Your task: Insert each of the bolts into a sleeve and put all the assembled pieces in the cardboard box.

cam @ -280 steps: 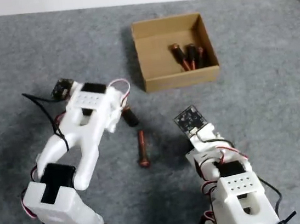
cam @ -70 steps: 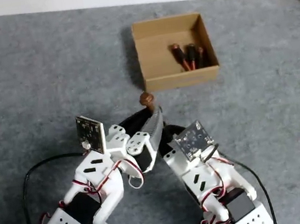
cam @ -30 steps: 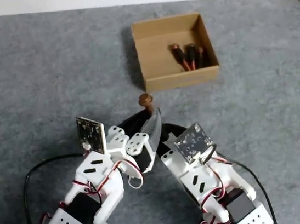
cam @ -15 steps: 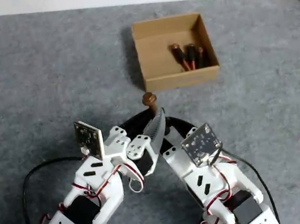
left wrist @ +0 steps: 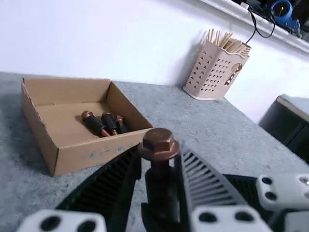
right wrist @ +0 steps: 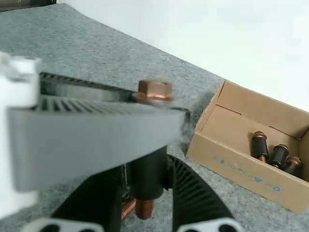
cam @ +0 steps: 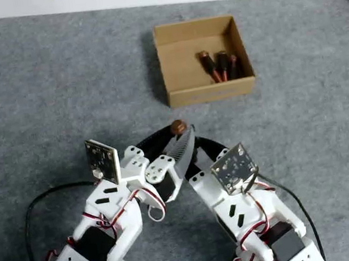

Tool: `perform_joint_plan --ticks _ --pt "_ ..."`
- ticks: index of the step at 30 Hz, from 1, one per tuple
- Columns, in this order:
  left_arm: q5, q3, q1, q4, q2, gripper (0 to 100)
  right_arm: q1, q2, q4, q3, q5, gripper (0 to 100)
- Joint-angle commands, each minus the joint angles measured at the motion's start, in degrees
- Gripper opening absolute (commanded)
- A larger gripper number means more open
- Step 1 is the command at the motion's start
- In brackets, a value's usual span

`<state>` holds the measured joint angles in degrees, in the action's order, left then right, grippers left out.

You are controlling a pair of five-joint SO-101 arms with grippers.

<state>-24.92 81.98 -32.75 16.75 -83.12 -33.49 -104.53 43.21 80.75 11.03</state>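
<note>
- Both arms meet in the middle of the grey carpet (cam: 40, 90), just in front of the cardboard box (cam: 210, 92).
- The left gripper (left wrist: 158, 162) is partly open around the bolt (left wrist: 158, 144), with its two ribbed fingers on either side below the hex head.
- We see the bolt standing upright, head on top, held off the carpet and apart from the box.
- The right gripper (right wrist: 146, 166) is closed around the black sleeve (right wrist: 147, 181), squeezing it from both sides.
- The bolt runs down through that sleeve, and in the right wrist view we can see its copper tip poking out underneath.
- Over in the box, three assembled pieces (cam: 219, 65) lie side by side, toward its right side in the high view.
- Off to the right of the box, by the white wall, we spot a beige perforated holder (left wrist: 217, 72) full of thin sticks.
</note>
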Motion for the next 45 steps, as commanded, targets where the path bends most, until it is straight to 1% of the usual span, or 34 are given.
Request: perform_joint_plan --ticks 1,5,7,10,12,14,16,20,23,26,28,33,35,39,44,45 --pt "2.99 -2.24 1.45 -0.53 0.04 13 -1.01 -0.84 -1.80 -0.75 -0.18 0.5" --pt "3.43 -2.42 1.54 -0.53 -0.04 13 -1.01 -0.84 -1.80 -0.66 -0.18 0.5" --pt "3.43 -3.74 2.95 -0.26 -0.04 13 -1.01 -0.84 -1.71 -0.13 -0.18 0.5" --pt "3.34 -6.55 4.62 3.78 -0.04 13 -1.01 -0.84 -2.07 1.45 -0.18 0.5" --pt "3.16 -8.31 2.59 7.03 -0.04 13 -1.19 -0.84 -2.07 1.45 -0.18 0.5" --pt "2.99 -8.75 0.31 8.62 -0.04 13 -1.19 -0.84 -2.07 1.45 -0.18 0.5" --pt "2.81 -8.57 -0.75 8.88 0.04 13 -1.01 -0.84 -2.07 1.45 -0.18 0.5" --pt "-0.53 -7.96 -1.01 8.97 0.57 13 -1.01 -0.84 -2.07 1.45 -0.18 0.5" --pt "-0.26 -6.46 -2.68 8.62 0.57 13 -0.92 -0.84 -1.98 1.45 -0.18 0.5" --pt "-0.09 -6.55 -2.59 8.62 0.57 13 -0.92 -0.84 -1.80 1.45 -0.18 0.5" --pt "2.99 -6.20 -2.59 8.62 0.57 13 -0.92 -0.84 -1.71 1.45 -0.18 0.5" --pt "16.35 -1.36 -3.03 8.53 -0.04 13 0.13 -0.84 -1.63 1.63 -0.18 0.5" --pt "19.60 0.22 -2.68 6.42 -0.04 13 1.45 -0.84 -1.71 1.89 -0.18 0.5" --pt "21.19 3.91 -3.21 2.55 -0.04 13 2.77 -0.84 -2.07 2.42 -0.09 0.5" --pt "21.19 6.81 -4.70 2.55 -0.04 13 2.77 -0.84 -2.07 2.51 -0.09 0.5" --pt "21.19 6.99 -4.70 2.55 -0.04 15 2.86 -0.84 -2.07 2.51 -0.09 0.5"
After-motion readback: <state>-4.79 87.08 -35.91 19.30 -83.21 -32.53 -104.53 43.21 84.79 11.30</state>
